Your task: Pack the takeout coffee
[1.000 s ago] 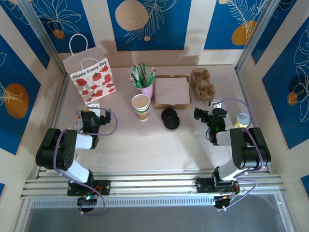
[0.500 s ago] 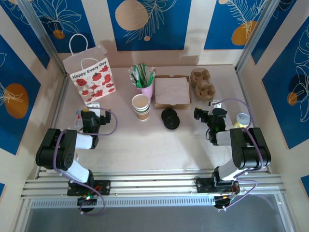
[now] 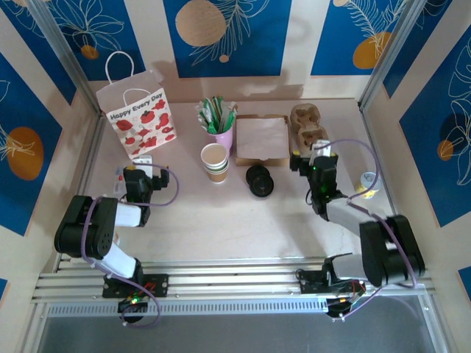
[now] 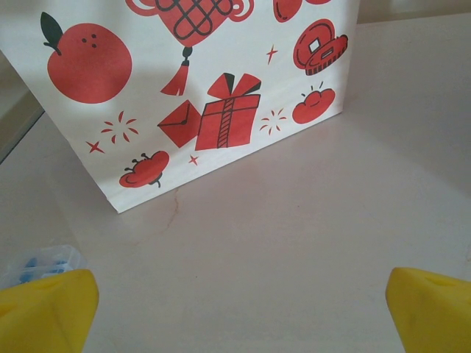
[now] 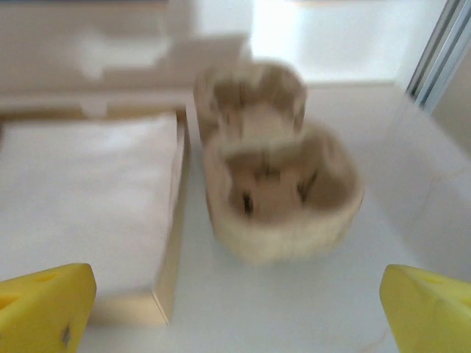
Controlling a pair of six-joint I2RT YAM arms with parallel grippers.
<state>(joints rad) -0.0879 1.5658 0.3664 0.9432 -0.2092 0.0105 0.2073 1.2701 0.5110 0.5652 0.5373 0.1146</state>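
A pale worktop point(image 3: 221, 220) carries everything. The largest item is a white paper bag point(image 3: 137, 121) printed with red fruit and gifts and the words "Happy Every Day". It stands straight ahead of the left gripper point(image 4: 235, 309), whose jaws are spread wide and hold nothing. A shallow brown box point(image 3: 262, 140) holding pale paper sheets lies ahead and left of the right gripper point(image 5: 235, 309), whose jaws are also released and empty. A two-cup pulp carrier sits straight ahead of those jaws. A pink cup point(image 3: 223, 137) holds green-and-white sachets. A tan cup point(image 3: 214, 162), lidless, looks empty. Loose black cup lids lie left of the right jaws and well apart from them. Since the earlier frame, the right arm has reached forward toward the carrier, while the left has not moved.
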